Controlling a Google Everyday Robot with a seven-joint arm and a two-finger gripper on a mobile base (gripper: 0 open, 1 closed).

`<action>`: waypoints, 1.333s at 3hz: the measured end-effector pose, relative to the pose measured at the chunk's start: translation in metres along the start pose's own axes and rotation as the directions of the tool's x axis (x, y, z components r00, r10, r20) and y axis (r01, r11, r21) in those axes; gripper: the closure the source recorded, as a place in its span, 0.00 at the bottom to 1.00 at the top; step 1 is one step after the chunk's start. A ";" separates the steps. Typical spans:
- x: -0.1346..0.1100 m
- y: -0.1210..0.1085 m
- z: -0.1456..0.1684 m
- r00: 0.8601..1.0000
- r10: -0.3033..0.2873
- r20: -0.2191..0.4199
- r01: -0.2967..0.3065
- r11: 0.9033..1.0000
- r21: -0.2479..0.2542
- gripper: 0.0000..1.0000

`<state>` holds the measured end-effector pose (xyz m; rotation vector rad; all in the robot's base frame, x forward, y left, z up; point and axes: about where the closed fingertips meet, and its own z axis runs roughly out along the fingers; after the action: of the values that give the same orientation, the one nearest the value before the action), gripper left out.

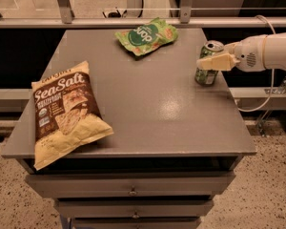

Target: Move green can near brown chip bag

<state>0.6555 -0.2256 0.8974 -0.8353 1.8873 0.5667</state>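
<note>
The green can (205, 76) stands upright near the right edge of the grey table (152, 113), silver top showing. My gripper (210, 61) comes in from the right on a white arm and is at the can, with a cream part crossing in front of the can's upper half. The brown chip bag (64, 111) lies flat at the front left of the table, "Sea Salt" lettering on its brown upper part, yellow lower end at the front edge. The can is far from the bag, across the table.
A flat green snack bag (145, 35) with a round logo lies at the back middle. A metal rail (133, 22) runs behind the table. Drawers (133, 191) sit below the front edge. A cable (260, 104) hangs at the right.
</note>
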 end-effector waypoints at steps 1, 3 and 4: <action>-0.009 0.008 0.000 0.999 0.024 0.031 -0.022 0.998 -0.057 0.69; -0.043 0.020 -0.017 0.992 -0.026 0.125 0.036 0.996 -0.082 1.00; -0.043 0.024 -0.012 0.992 -0.024 0.125 0.036 0.995 -0.092 1.00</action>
<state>0.6439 -0.2047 0.9424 -0.8684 1.7436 0.6777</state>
